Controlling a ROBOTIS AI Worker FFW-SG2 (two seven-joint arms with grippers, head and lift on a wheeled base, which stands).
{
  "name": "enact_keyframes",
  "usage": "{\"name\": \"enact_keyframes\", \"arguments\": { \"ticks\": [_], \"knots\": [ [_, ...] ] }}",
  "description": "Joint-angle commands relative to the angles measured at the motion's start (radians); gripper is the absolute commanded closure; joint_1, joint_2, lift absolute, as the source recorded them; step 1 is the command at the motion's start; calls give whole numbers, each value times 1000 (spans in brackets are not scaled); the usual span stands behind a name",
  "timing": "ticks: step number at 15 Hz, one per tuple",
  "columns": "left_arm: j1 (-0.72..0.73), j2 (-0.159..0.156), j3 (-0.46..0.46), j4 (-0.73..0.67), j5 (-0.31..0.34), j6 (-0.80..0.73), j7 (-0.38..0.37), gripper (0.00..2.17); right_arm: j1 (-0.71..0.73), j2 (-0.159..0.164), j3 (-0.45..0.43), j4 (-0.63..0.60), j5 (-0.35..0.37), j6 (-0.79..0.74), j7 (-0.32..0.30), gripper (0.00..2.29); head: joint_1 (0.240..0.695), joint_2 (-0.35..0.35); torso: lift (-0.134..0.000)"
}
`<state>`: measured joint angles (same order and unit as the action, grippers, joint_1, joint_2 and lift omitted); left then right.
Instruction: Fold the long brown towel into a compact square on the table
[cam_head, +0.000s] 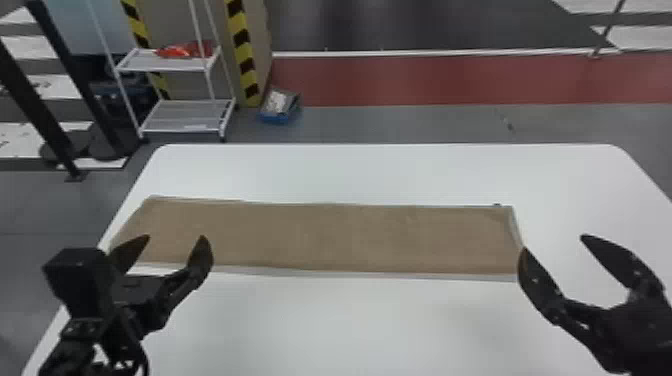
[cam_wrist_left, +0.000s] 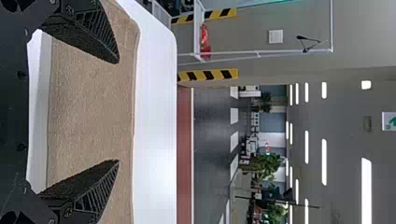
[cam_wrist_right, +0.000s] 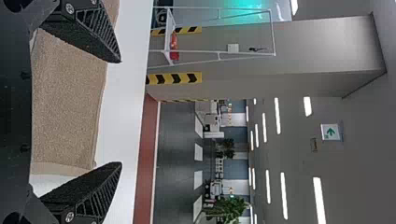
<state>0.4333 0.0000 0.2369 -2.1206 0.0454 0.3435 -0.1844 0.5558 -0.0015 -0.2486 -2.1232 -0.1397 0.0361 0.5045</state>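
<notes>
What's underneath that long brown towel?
The long brown towel lies on the white table, which shows beyond the towel's far edge. Anything directly beneath is covered and can't be seen.

Gray floor with a dark red strip (cam_head: 430, 80); white wire shelf (cam_head: 185, 116) beside a beige pillar (cam_head: 185, 20) striped yellow and black; bright ceiling lights (cam_wrist_left: 324, 161) beyond.

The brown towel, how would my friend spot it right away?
Look for the big white table. The towel is the long, flat brown cloth lying sideways across it. Its colour sets it apart: the left gripper and right gripper near it are black.
</notes>
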Motion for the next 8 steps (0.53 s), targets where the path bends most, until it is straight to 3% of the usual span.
{"name": "enact_keyframes", "arguments": {
  "ticks": [1,4,6,8],
  "knots": [
    [-107,-3,75,19,31,150,-18,144,1,2,-1,2,-1,0,0,97,695,80,-123],
    [-281,-3,177,110,39,374,-104,151,7,2,-1,0,0,-3,0,97,695,125,-123],
    [-383,-3,223,186,33,438,-147,154,9,2,-3,-6,0,-3,0,97,695,145,-123],
    [-439,38,223,260,36,475,-147,164,9,2,-1,-8,0,0,0,97,695,168,-123]
  ]
}}
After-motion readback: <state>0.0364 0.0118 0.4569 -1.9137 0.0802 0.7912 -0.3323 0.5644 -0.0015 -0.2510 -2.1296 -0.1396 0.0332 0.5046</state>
